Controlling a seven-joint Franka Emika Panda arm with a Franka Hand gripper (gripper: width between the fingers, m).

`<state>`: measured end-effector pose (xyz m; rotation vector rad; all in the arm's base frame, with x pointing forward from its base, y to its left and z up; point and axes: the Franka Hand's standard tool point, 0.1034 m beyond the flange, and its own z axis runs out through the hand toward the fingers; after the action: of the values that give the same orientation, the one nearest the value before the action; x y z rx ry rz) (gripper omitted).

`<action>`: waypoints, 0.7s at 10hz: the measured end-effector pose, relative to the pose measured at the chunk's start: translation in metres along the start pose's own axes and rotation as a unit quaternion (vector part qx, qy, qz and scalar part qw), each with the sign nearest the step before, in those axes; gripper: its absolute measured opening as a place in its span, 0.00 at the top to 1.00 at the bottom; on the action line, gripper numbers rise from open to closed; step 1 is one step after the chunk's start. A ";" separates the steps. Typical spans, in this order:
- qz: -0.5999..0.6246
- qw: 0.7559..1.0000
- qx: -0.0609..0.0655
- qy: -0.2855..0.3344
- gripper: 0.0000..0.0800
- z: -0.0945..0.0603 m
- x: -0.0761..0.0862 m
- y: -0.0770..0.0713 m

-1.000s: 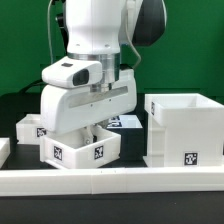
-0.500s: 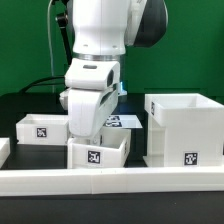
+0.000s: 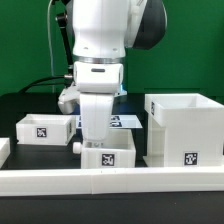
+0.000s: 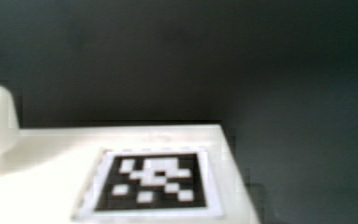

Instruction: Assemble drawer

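Observation:
The drawer (image 3: 108, 157) is a low white tray-box with a tag on its front face. It sits just behind the front rail, left of the big box. My gripper (image 3: 97, 140) reaches straight down into it and is shut on its wall. The fingertips are hidden by the hand and the tray. In the wrist view a flat white face of the drawer (image 4: 51, 160) with a black-and-white tag (image 4: 155, 182) fills the near part, with dark table beyond. The fingers do not show clearly there.
The taller white box (image 3: 183, 130) with two tags stands at the exterior view's right, close to the drawer. A second low white tagged box (image 3: 42, 128) stands at the left. A long white rail (image 3: 110, 180) edges the front. The marker board (image 3: 126, 121) lies behind the arm.
The gripper has carried the drawer toward the exterior view's right and turned it, so its tagged face is now square to the front rail and nearer the big box.

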<state>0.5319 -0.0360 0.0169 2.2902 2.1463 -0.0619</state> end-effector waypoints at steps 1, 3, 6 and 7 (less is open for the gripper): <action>0.002 1.000 -0.001 0.000 0.95 0.000 -0.002 0.000; 0.003 1.000 -0.006 0.001 0.95 0.002 -0.001 -0.001; -0.028 1.000 -0.010 -0.002 0.95 0.002 0.019 0.007; -0.045 0.999 -0.019 -0.006 0.95 0.001 0.024 0.010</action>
<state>0.5437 -0.0128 0.0154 2.1676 2.2234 -0.0364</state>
